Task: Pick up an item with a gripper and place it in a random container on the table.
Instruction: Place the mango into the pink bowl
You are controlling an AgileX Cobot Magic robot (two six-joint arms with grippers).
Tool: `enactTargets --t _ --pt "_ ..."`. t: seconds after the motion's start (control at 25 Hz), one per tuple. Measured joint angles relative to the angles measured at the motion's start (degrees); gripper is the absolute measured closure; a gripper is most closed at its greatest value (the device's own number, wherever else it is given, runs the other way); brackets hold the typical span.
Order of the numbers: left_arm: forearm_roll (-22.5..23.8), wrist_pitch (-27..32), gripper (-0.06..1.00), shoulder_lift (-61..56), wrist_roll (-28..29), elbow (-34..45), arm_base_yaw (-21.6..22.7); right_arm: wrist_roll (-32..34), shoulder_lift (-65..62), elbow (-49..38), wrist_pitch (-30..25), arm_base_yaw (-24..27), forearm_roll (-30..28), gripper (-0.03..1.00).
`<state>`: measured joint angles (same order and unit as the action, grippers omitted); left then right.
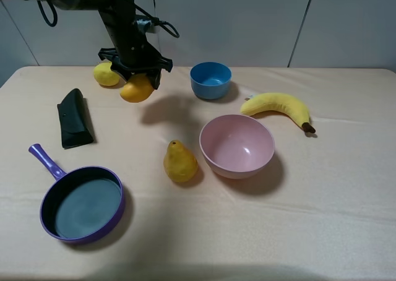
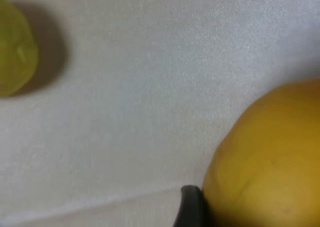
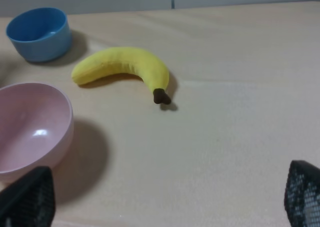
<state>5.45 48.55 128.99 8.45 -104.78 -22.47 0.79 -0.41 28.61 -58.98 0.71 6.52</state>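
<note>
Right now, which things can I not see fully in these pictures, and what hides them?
- Mango: top covered by the left gripper in the high view; cut by the frame edge in the left wrist view.
- Lemon: partly behind that gripper.
- Right gripper: only two fingertips show, in its wrist view.

Small yellow lemon at back left. Black folded case lies nearer, on the left. Purple frying pan, dark inside, front left, handle pointing back-left. Bumpy yellow pear upright near centre. Blue bowl back centre, empty. Banana to its right, dark stem end pointing right.
</note>
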Motion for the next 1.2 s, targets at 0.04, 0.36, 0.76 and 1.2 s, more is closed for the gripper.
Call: enactTargets --t 0.04,0.36,0.76,1.2 --pt "0.0 0.21 0.33 -0.57 0.0 0.0 0.0 0.0 0.0 0.0 0.0 0.0 0.0 0.27" --pt "-0.19 4.35 0.33 -1.68 0.07 -3.08 -0.67 0.0 0.0 0.0 0.0 0.0 0.0 0.27" --pt "-0.27 6.53 0.33 -1.68 0.07 -6.85 -6.55 0.0 0.0 0.0 0.0 0.0 0.0 0.27" --pt "-0.4 7.23 0.33 -1.68 0.21 -8.16 -17.7 0.0 0.0 0.0 0.0 0.0 0.0 0.27"
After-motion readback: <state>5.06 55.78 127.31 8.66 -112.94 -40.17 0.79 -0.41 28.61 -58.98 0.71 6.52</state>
